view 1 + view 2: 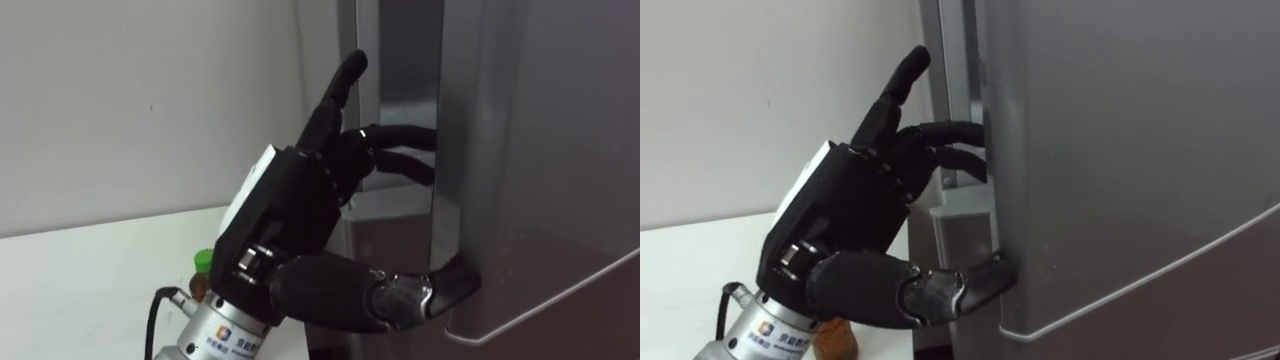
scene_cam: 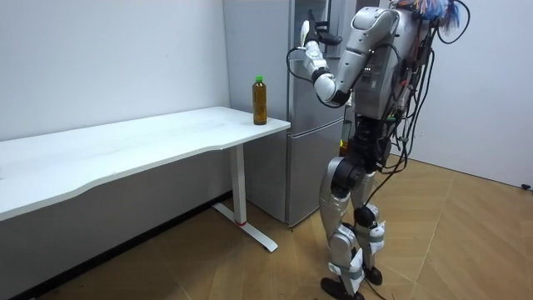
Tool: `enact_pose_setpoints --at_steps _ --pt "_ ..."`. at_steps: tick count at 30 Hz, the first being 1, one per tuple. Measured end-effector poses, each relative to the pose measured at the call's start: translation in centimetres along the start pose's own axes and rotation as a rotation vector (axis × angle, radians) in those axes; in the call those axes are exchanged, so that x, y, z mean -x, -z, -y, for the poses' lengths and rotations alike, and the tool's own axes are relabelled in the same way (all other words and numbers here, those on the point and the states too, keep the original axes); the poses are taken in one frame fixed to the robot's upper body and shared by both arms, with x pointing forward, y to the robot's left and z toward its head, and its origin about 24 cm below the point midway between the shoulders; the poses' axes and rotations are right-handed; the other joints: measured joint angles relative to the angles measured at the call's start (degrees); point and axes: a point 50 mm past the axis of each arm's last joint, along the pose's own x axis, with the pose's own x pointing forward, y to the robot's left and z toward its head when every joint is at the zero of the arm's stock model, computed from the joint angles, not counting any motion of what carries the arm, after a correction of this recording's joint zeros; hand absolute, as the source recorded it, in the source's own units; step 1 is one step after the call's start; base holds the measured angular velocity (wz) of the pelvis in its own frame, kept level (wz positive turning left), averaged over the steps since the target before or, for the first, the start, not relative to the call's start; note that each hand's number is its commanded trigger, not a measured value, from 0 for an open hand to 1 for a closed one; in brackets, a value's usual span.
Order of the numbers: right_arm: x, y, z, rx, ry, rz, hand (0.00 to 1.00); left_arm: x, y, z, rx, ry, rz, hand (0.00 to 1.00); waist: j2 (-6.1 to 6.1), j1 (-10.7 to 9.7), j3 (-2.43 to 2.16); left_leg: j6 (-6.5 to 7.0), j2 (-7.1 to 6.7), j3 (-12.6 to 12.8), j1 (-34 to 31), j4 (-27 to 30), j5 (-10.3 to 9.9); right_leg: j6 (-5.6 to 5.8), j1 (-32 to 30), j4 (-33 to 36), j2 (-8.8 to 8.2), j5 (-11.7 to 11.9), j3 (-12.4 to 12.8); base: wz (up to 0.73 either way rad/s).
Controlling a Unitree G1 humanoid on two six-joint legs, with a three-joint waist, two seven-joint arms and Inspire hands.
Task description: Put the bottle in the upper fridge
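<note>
The bottle (image 2: 260, 100), amber with a green cap, stands upright on the corner of the white table (image 2: 125, 142) beside the grey fridge (image 2: 304, 108). Its green cap (image 1: 203, 262) peeks out behind my left wrist. My left hand (image 1: 290, 210) is raised at the left edge of the upper fridge door (image 1: 540, 150). Some of its fingers reach into the gap behind that edge, the thumb presses on the door's front, and one finger points up. In the right eye view the same left hand (image 1: 850, 210) is open around the door's edge. I stand upright facing the fridge.
A white wall (image 1: 120, 100) runs behind the table. The table top (image 1: 90, 280) stretches away to my left. A seam across the fridge front (image 1: 1200, 250) divides the upper door from the lower one. Wooden floor (image 2: 466, 242) lies behind me.
</note>
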Motion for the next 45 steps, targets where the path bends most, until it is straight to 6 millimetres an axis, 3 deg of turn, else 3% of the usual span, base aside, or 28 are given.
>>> enact_pose_setpoints --at_steps 8,11,15,17,24,30,36,45 --pt "0.0 -0.1 0.1 0.008 0.001 0.007 0.0 0.0 0.1 0.5 0.043 0.032 0.008 0.0 -0.05 -0.1 -0.06 0.1 0.04 1.0 0.4 -0.5 0.1 0.0 -0.1 0.0 -0.12 0.0 -0.1 -0.05" --pt "0.0 -0.3 0.1 0.011 -0.007 0.014 0.0 0.0 0.1 0.8 0.044 0.054 0.021 0.0 -0.04 -1.1 -0.07 0.16 0.06 1.2 0.2 -0.5 0.1 0.11 -0.3 0.0 -0.14 0.2 0.0 -0.03" --pt "0.1 -0.4 0.2 -0.003 -0.016 0.023 0.0 -0.1 0.2 1.6 0.06 0.094 0.039 0.0 -0.04 -1.7 -0.07 0.3 0.33 3.2 0.3 -0.7 0.1 0.2 -1.5 0.0 0.02 0.4 2.9 -0.25" --pt "0.1 -0.4 0.4 -0.023 -0.017 0.028 0.0 -0.2 0.2 1.9 0.067 0.119 0.04 0.0 -0.02 -2.0 -0.07 0.41 0.54 4.5 0.2 -0.8 0.0 0.29 -1.8 0.0 0.09 0.8 3.1 -0.34" --pt "0.8 -0.5 2.4 -0.092 0.018 0.057 0.0 -0.2 1.3 4.0 0.123 0.252 -0.03 0.0 0.7 -5.9 -0.17 0.83 1.33 8.5 0.1 -0.7 -0.4 0.45 -3.5 0.0 0.67 2.2 6.1 -0.33" --pt "1.1 -0.1 3.0 -0.127 0.042 0.061 0.0 -0.4 3.3 5.1 0.139 0.4 -0.148 0.0 1.44 -8.5 -0.27 0.51 2.19 11.1 0.4 -0.7 -0.9 0.05 -4.3 0.1 1.06 3.0 6.6 -0.27" --pt "1.2 0.0 3.1 -0.137 0.045 0.061 0.0 -0.8 4.4 5.2 0.126 0.456 -0.209 0.0 1.59 -9.5 -0.17 -0.05 3.03 13.6 1.1 -0.7 -1.2 -0.31 -4.9 -0.1 2.0 3.2 8.4 -0.19" --pt "1.2 0.3 3.3 -0.158 0.058 0.053 0.0 -0.7 4.8 5.9 0.105 0.498 -0.237 0.0 1.67 -10.9 -0.07 -0.54 3.25 14.4 1.4 -1.5 -1.2 -0.54 -5.2 -1.1 2.47 3.0 9.2 -0.06"
